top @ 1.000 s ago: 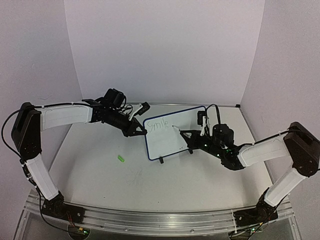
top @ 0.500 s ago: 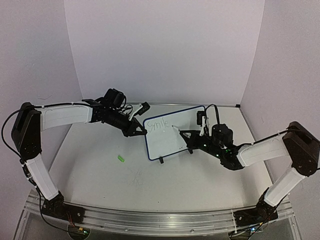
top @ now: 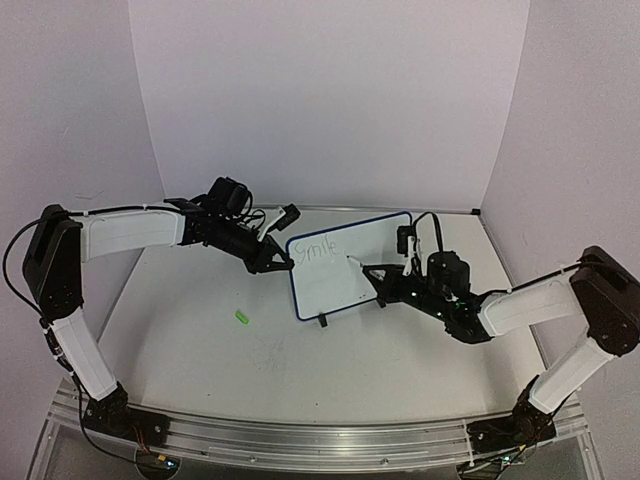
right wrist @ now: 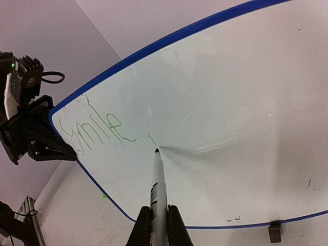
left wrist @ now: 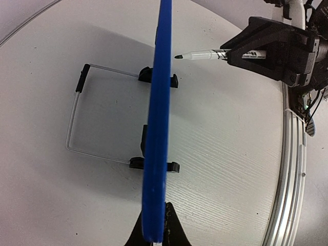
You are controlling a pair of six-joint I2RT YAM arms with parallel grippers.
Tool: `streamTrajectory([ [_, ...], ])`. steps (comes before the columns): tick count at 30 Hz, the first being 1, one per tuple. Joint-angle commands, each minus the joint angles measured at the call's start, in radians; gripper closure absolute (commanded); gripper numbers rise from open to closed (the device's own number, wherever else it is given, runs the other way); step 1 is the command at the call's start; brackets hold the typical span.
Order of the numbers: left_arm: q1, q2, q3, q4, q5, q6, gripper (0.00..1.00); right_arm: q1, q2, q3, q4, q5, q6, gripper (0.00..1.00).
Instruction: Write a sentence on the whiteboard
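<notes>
The whiteboard (top: 345,268) stands upright on its two black feet, blue frame around it. My left gripper (top: 283,262) is shut on its left edge; in the left wrist view (left wrist: 154,233) the board shows edge-on (left wrist: 159,113) between the jaws. The sentence (right wrist: 95,128) reads "Smile" in green, with a short new stroke (right wrist: 151,138) to its right. My right gripper (top: 385,276) is shut on the white marker (right wrist: 158,184). The marker's tip (left wrist: 177,56) sits just off the board face, below that stroke.
A small green cap (top: 241,317) lies on the table left of the board. A wire stand (left wrist: 77,118) lies behind the board. The aluminium rail (left wrist: 292,169) runs along the near edge. White walls close in the back and both sides.
My right gripper has shifted slightly right and nearer with the marker, the tip staying close to the board. The left arm and the board have not moved.
</notes>
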Motion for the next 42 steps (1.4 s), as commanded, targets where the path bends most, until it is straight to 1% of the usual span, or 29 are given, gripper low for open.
streamTrajectory([
  [1,-0.010,0.008,0.012,-0.069,-0.064,0.033,1.00,-0.006,-0.087,-0.014,0.016,-0.009,0.005,1.00],
  [7,-0.011,0.007,0.011,-0.070,-0.065,0.033,1.00,-0.012,-0.101,0.011,-0.016,0.033,-0.023,1.00],
  [17,-0.012,0.006,0.010,-0.071,-0.067,0.034,1.00,-0.027,-0.053,0.072,-0.014,0.020,-0.060,1.00],
  [31,-0.012,0.013,0.012,-0.071,-0.062,0.034,1.00,-0.034,-0.011,0.105,-0.014,0.045,-0.072,1.00],
  [42,-0.012,0.015,0.012,-0.070,-0.062,0.035,1.00,-0.035,0.025,0.112,-0.016,-0.020,-0.076,1.00],
])
